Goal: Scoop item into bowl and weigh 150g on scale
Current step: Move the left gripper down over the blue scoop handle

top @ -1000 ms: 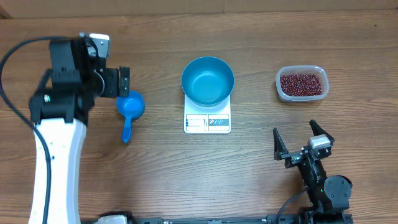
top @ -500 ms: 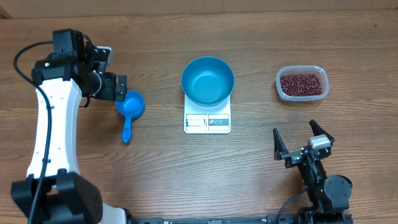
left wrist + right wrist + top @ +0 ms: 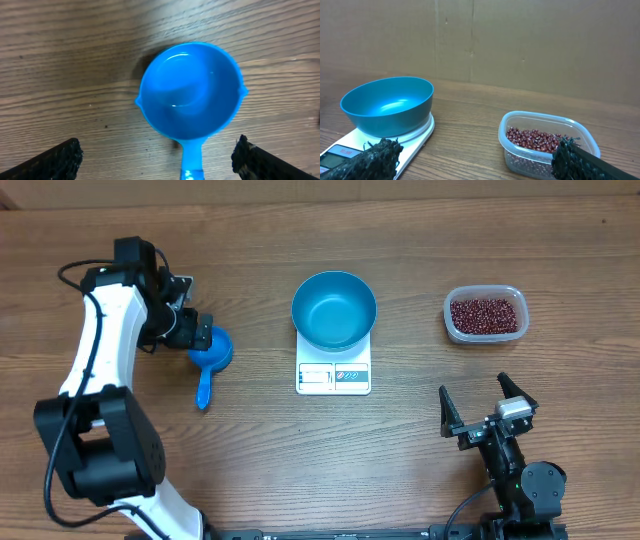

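Observation:
The bright blue bowl [image 3: 334,310] sits empty on the white scale [image 3: 333,377] at the table's middle. Dark red-brown beans [image 3: 485,315] fill a clear tub [image 3: 512,294] at the right. A small blue scoop [image 3: 209,353] lies left of the scale, handle toward the front. My left gripper [image 3: 200,340] hovers over it, open. In the left wrist view the scoop's cup [image 3: 190,90] is empty and my left gripper [image 3: 156,150] straddles its handle [image 3: 191,162] without touching. My right gripper [image 3: 485,408] stands open near the front right, facing the bowl [image 3: 387,105], the scale [image 3: 415,137] and the beans [image 3: 535,140].
Bare wooden tabletop [image 3: 260,450] lies between the scoop, the scale and the front edge. A brown cardboard wall [image 3: 520,45] stands behind the table in the right wrist view. The left arm's white link [image 3: 90,360] reaches in from the front left.
The left arm has swung and turned, bringing its open gripper down closer over the scoop's cup. The right arm, bowl, scale and tub have not moved.

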Robot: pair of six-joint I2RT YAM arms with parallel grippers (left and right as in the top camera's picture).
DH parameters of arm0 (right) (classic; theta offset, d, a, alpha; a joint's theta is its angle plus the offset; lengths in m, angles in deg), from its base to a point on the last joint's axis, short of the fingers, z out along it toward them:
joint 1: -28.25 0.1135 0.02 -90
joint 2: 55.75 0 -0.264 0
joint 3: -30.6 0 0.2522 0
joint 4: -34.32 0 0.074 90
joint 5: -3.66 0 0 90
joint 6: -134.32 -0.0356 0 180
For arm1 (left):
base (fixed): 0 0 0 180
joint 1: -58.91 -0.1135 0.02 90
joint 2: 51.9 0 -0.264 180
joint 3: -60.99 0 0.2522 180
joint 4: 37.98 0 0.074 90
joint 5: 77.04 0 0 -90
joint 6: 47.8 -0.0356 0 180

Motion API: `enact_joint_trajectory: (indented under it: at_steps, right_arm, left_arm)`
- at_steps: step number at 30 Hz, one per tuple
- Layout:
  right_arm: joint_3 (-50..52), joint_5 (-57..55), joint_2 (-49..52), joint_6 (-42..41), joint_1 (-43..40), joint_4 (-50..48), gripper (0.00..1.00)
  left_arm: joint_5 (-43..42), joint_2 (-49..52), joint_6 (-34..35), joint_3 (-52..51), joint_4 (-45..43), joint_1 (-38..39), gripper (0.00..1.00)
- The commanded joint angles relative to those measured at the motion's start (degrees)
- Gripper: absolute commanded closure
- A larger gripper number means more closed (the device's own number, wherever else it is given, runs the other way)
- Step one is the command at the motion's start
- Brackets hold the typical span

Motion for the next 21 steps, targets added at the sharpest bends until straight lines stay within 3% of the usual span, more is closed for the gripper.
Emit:
enact_joint_trajectory:
  at_steps: [1,21]
  right_arm:
    - [0.61,0.31,-0.68,0.09,-0.15,-0.26,0.0]
    - [0.61,0.31,-0.68,0.09,-0.15,-0.26,0.0]
  left_arm:
    - [2.73,2.27,-1.31,1.6,-0.26,-0.24,0.0]
    - [3.13,10.21,-1.29,1.57,-4.17,-0.24,0.0]
